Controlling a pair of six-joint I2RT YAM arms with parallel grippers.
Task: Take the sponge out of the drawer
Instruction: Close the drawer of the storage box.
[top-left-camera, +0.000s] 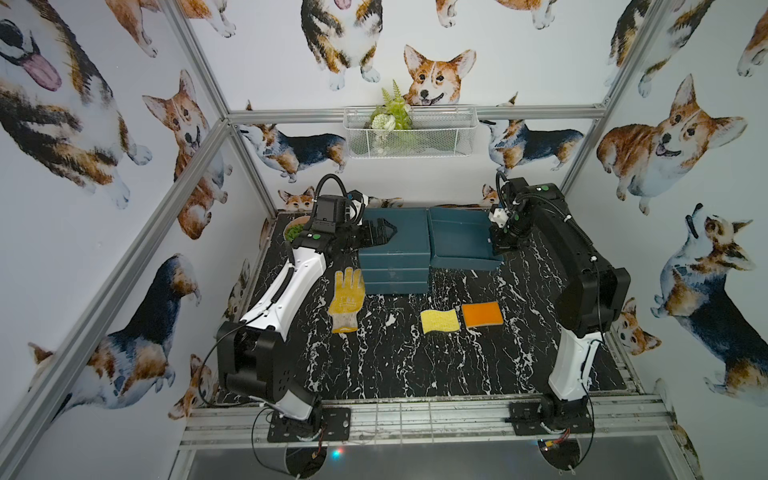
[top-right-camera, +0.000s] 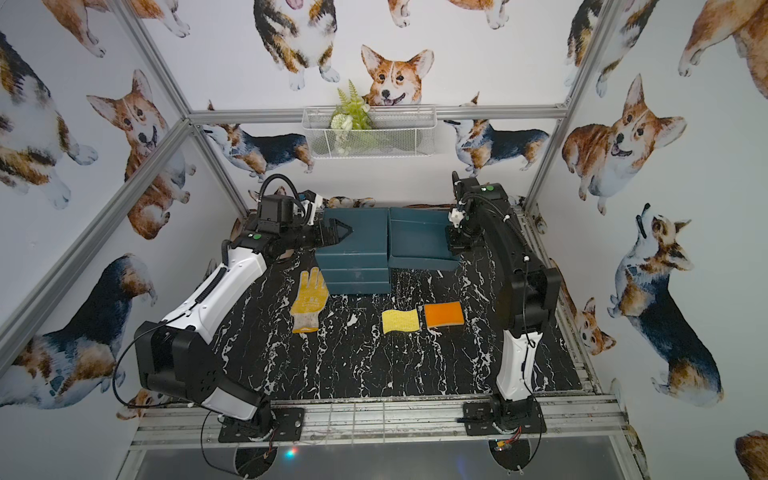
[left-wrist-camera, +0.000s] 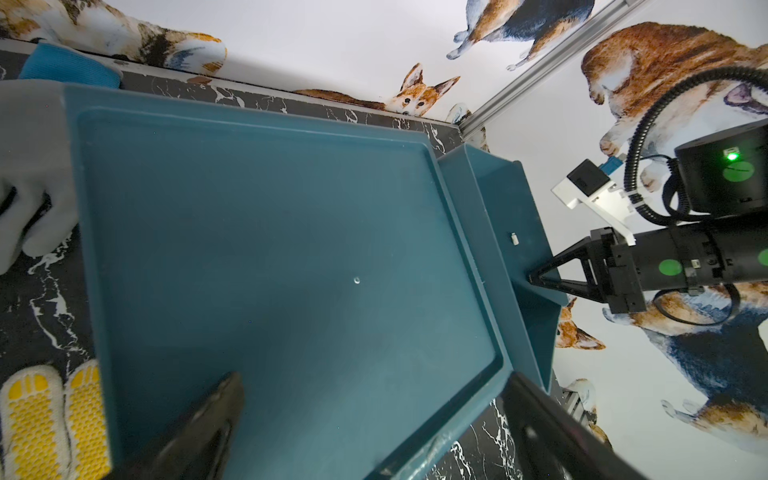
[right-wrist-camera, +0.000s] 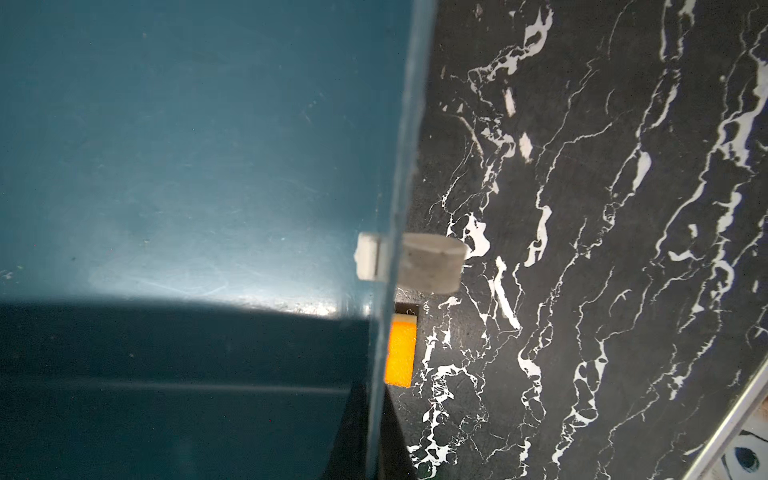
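Note:
An orange sponge (top-left-camera: 482, 314) (top-right-camera: 444, 314) lies on the black marble table, with a wavy yellow sponge (top-left-camera: 439, 321) (top-right-camera: 400, 321) right beside it. The teal drawer (top-left-camera: 461, 241) (top-right-camera: 419, 239) stands out of its cabinet (top-left-camera: 392, 253), just to the cabinet's right, and what shows of its inside (right-wrist-camera: 187, 166) is bare. My right gripper (top-left-camera: 498, 247) (right-wrist-camera: 376, 399) is shut on the drawer's front wall, near the grey knob (right-wrist-camera: 432, 264). A strip of the orange sponge (right-wrist-camera: 401, 353) shows past that wall. My left gripper (top-left-camera: 380, 235) (left-wrist-camera: 374, 415) hangs open over the cabinet's top (left-wrist-camera: 270, 249), holding nothing.
A yellow glove (top-left-camera: 345, 300) lies left of the cabinet. A bowl of greens (top-left-camera: 296, 230) sits at the back left under my left arm. A grey glove (left-wrist-camera: 33, 166) with a blue cuff lies by the cabinet. A wire basket (top-left-camera: 440, 139) hangs on the back wall.

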